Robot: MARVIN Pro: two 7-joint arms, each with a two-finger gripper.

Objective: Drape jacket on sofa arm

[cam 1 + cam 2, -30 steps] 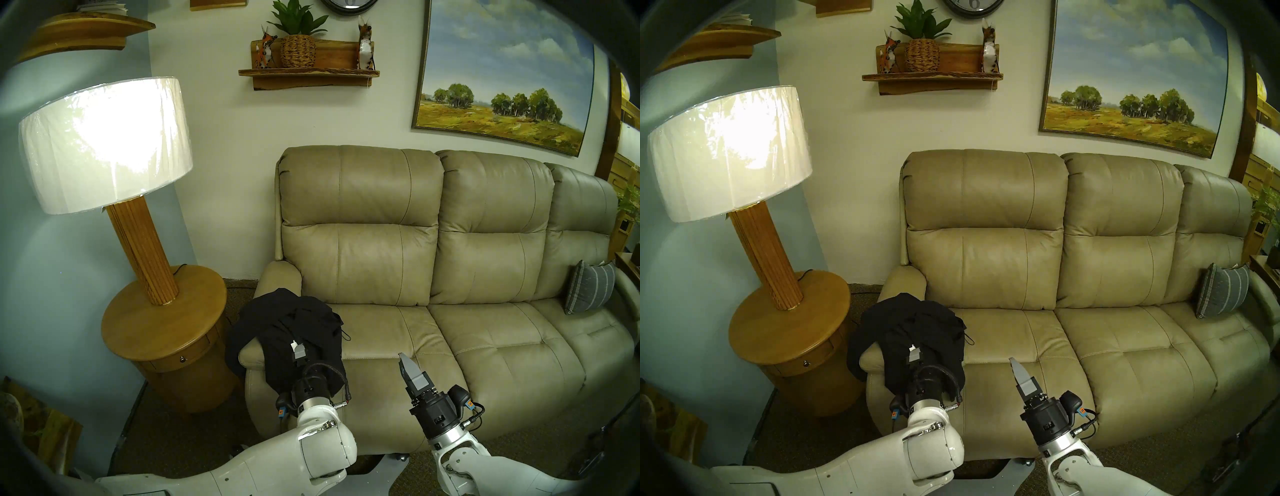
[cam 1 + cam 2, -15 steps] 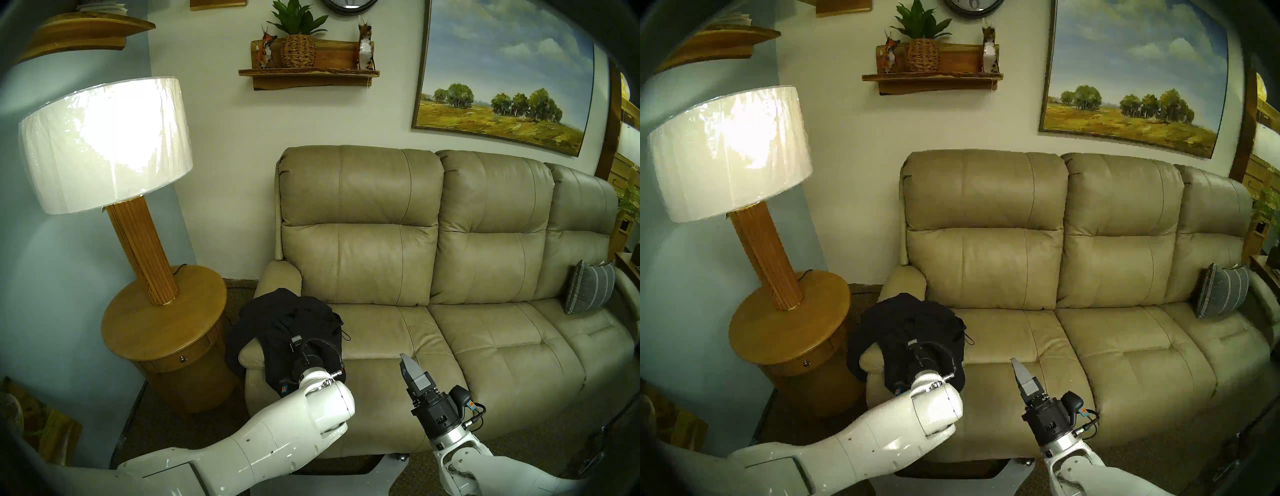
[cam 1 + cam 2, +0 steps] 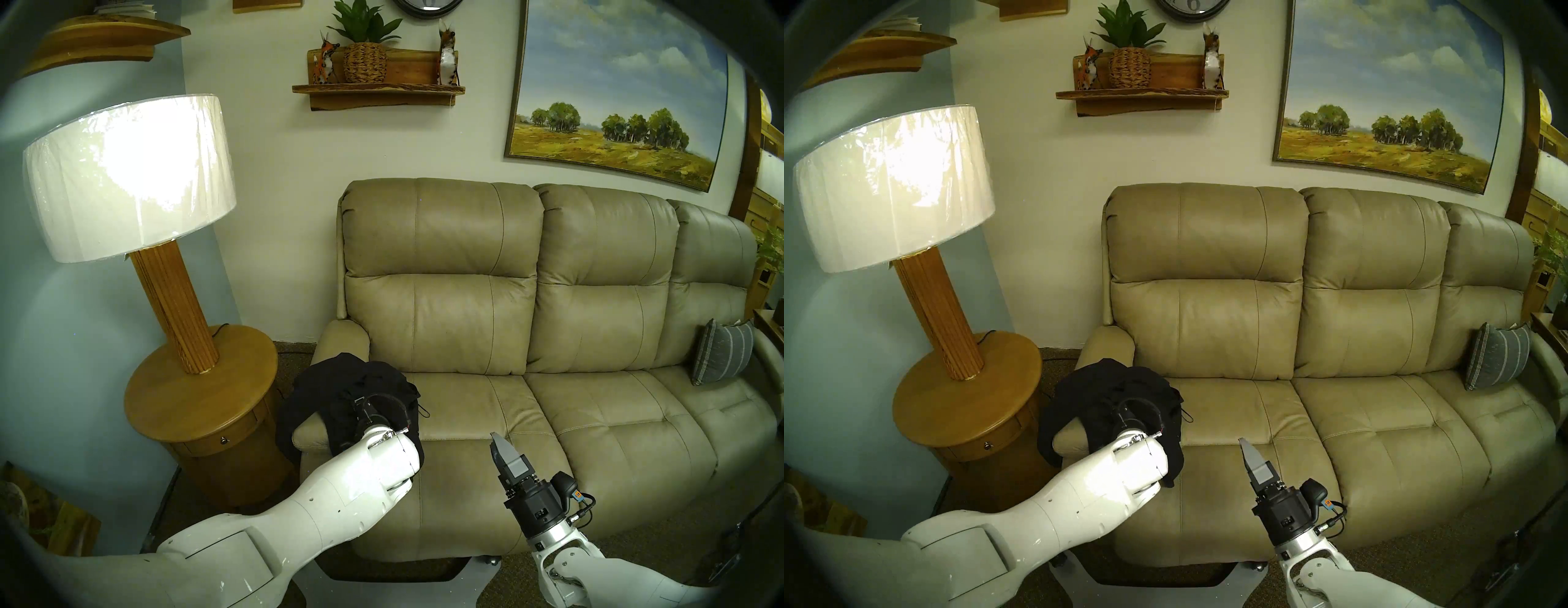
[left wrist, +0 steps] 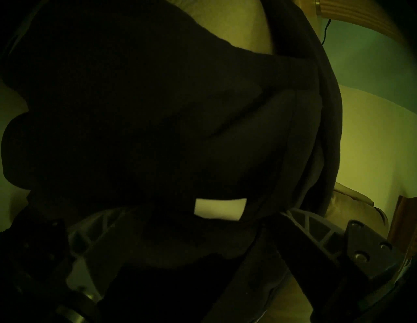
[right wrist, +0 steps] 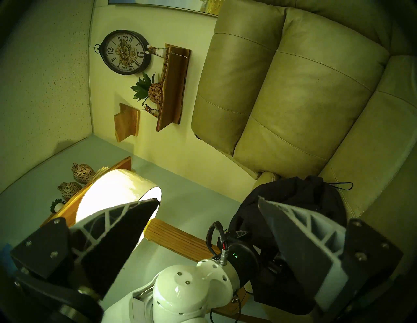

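The black jacket [image 3: 335,382] lies bunched over the front of the beige sofa arm [image 3: 307,435], with one sleeve hanging down its outer side. It also shows in the head right view [image 3: 1081,386]. My left gripper [image 3: 358,400] is pushed into the jacket on top of the arm, and its fingertips are hidden in the head views. In the left wrist view the jaws stand apart [image 4: 203,213] with black fabric [image 4: 135,112] and the white label [image 4: 220,208] between them. My right gripper [image 3: 494,439] is open [image 5: 208,199] and empty, hovering over the front of the left seat cushion.
A round wooden side table [image 3: 191,407] with a lit lamp [image 3: 127,178] stands close beside the sofa arm. A thin drawcord [image 3: 424,411] trails onto the seat. A grey striped pillow [image 3: 721,356] leans at the sofa's far right. A wall shelf [image 3: 377,89] hangs above.
My left arm has reached forward and down, carrying its gripper further onto the jacket on the sofa arm. The grey finger and label seen before are now hidden. The right arm has not moved.
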